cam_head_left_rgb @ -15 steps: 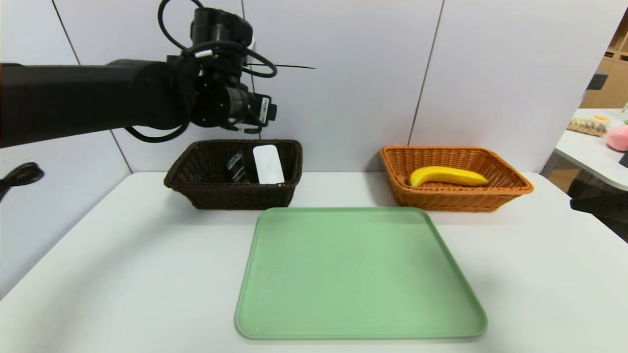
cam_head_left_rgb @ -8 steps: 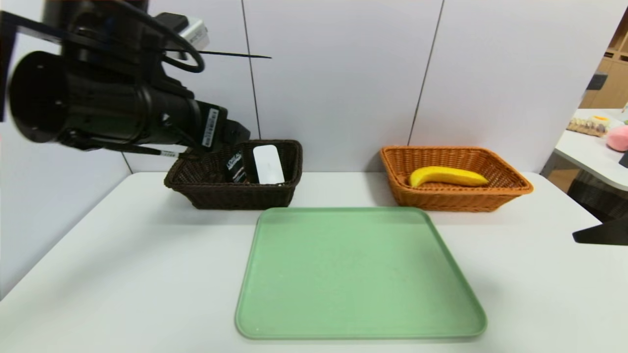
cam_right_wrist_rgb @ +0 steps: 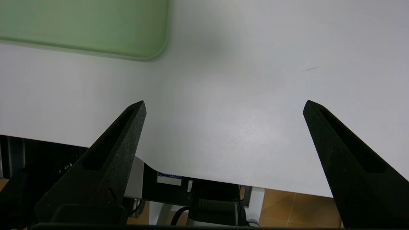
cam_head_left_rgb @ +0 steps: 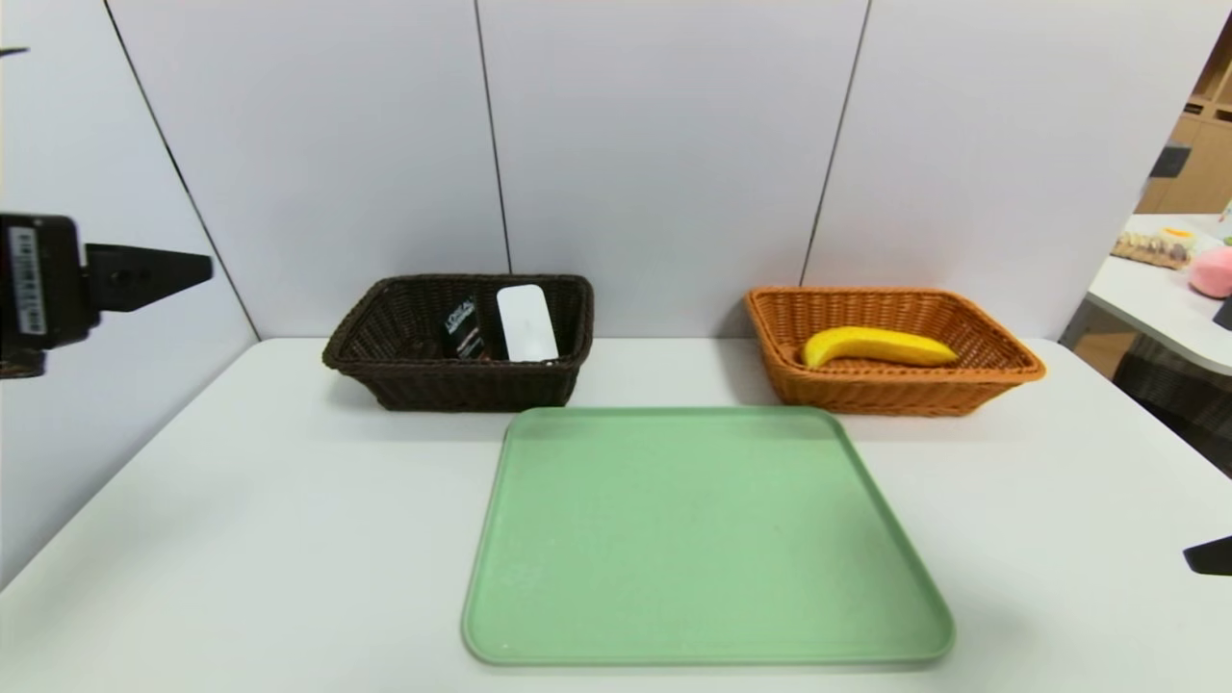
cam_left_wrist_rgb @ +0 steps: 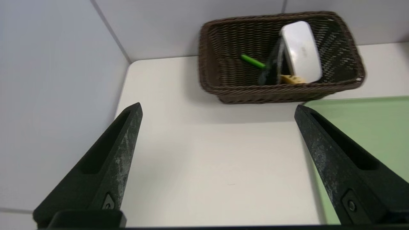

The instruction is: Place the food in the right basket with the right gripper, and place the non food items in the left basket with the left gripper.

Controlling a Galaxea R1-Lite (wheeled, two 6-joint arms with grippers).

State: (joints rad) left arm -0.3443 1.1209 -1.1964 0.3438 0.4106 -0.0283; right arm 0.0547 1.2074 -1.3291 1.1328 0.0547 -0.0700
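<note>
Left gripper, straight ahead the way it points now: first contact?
Probably the dark brown basket, beyond the bare white tabletop; nothing shows between the left gripper and it. Depth is unclear.

Your left gripper (cam_left_wrist_rgb: 218, 107) wears matte black fingers, long wedges tapering to blunt points, each with a dark elongated recess. Their inner faces look scuffed grey. At five o'clock in its wrist view, you can see a round screw (cam_left_wrist_rgb: 351, 205) set in an angular black plate. In the head view, towards nine o'clock, its black housing (cam_head_left_rgb: 43, 279) carries a pale barcode label (cam_head_left_rgb: 27, 280). Your right gripper (cam_right_wrist_rgb: 225, 107) has matching black, recessed wedges, the one towards eight o'clock in its wrist view finely scratched along its inner face.
</note>
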